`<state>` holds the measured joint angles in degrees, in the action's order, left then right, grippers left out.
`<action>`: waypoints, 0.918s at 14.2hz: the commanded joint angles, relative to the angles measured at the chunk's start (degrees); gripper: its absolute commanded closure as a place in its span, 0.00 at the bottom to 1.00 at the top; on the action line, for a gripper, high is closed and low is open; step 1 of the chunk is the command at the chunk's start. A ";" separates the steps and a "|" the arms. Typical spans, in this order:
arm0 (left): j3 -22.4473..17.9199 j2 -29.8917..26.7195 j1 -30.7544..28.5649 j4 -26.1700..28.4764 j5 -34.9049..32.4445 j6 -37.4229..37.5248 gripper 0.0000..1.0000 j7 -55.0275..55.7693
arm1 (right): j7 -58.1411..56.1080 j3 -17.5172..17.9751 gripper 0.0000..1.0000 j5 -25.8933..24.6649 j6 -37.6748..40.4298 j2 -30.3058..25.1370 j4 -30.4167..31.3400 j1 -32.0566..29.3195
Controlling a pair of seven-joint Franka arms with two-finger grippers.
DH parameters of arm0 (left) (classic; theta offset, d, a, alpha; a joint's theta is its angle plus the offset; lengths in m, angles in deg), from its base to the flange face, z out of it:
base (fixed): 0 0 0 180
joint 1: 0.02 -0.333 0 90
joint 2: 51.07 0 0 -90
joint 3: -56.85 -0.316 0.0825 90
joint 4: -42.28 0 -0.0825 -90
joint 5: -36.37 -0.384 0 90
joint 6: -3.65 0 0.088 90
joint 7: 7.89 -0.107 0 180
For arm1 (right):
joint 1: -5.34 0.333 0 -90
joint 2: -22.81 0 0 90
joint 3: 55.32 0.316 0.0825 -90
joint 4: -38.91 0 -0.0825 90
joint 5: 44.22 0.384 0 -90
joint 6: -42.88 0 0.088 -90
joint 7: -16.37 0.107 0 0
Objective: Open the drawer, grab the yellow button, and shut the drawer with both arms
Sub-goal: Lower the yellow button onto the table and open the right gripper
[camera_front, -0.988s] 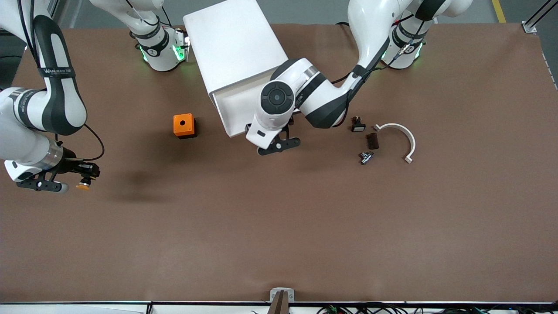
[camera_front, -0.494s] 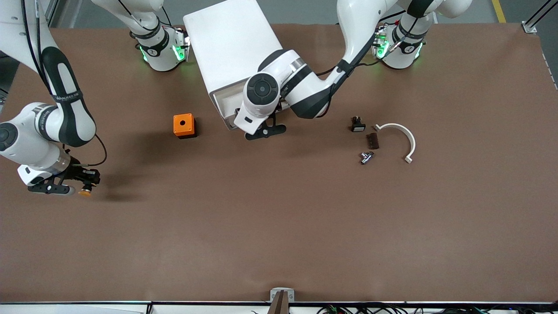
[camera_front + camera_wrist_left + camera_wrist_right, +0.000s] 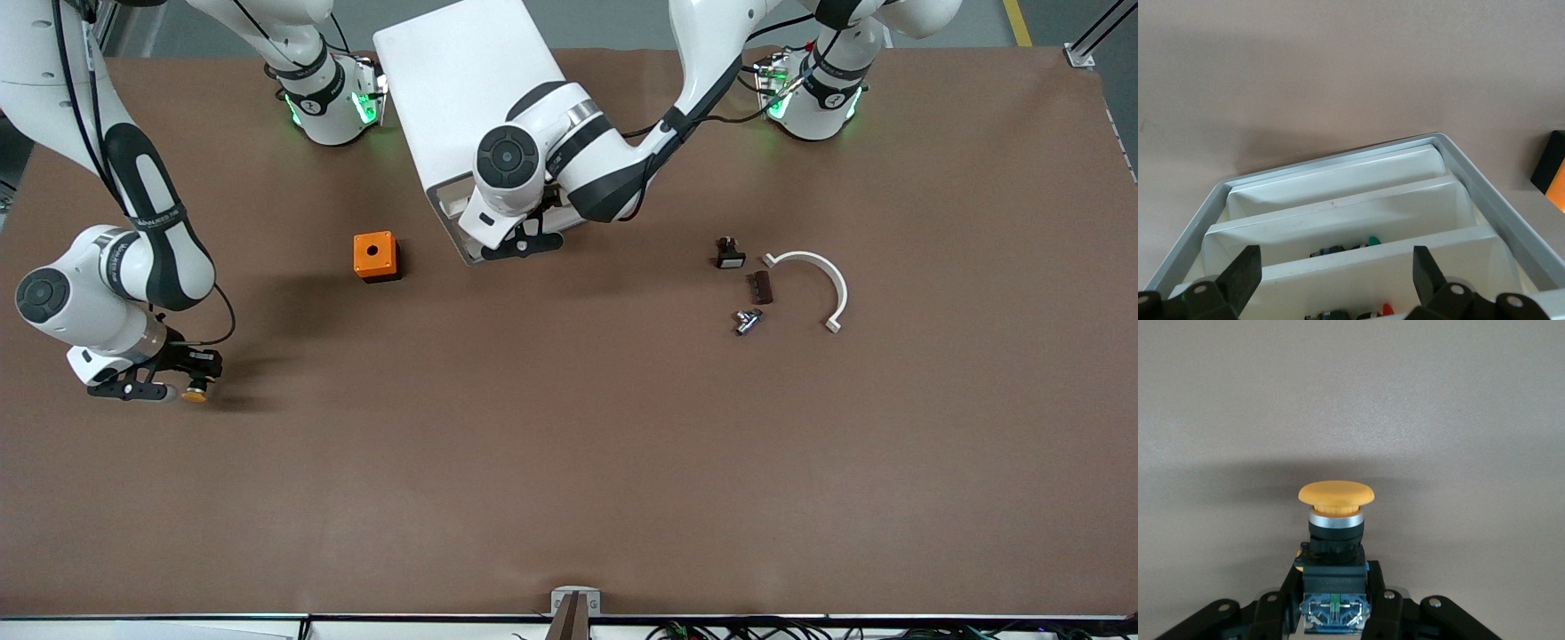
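Front view: right claw [image 3: 182, 384] grips the button [image 3: 194, 395] low over bare surface [image 3: 569, 462], orange box [image 3: 374, 256] well apart; left claw [image 3: 520, 244], spread, at the drawer [image 3: 458, 209].

Orange box [image 3: 375, 256], white curved bracket [image 3: 815, 283]

My right gripper [image 3: 182, 382] holds the button [image 3: 195, 395] just over the worktop [image 3: 569, 462] at my right arm's end. My left gripper [image 3: 524, 244] sits at the drawer [image 3: 462, 222] front. The box with a hole [image 3: 374, 256] lies between them, near the cabinet [image 3: 471, 98].
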<state>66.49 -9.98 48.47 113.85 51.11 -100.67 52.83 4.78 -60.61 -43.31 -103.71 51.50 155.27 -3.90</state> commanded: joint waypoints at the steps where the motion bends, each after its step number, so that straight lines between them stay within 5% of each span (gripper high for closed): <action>1: -0.06 -1.19 1.60 1.99 1.25 -0.27 0.00 -0.26 | -1.50 0.63 0.96 0.14 0.34 1.36 -0.96 -0.16; 5: -0.15 -1.19 1.78 1.99 6.87 -0.27 0.00 -0.26 | -1.50 0.63 0.89 0.14 0.34 2.50 -1.49 -0.07; 7: -0.15 -1.19 1.78 1.99 7.67 -0.27 0.00 -0.26 | -1.24 0.72 0.51 0.14 0.78 2.68 -2.36 0.01; 9: -0.15 -1.11 1.51 2.08 7.76 -0.27 0.00 -0.26 | -1.15 1.33 0.00 0.14 0.78 2.95 -2.46 -0.16; 13: -0.76 -1.54 -0.41 1.82 7.41 -0.27 0.00 -0.26 | -1.15 1.95 0.00 0.14 3.92 1.29 -2.63 0.02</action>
<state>66.04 -9.98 48.95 114.84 56.85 -100.69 52.84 4.25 -59.42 -43.31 -102.81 53.48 153.83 -3.76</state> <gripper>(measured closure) 0.000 0.207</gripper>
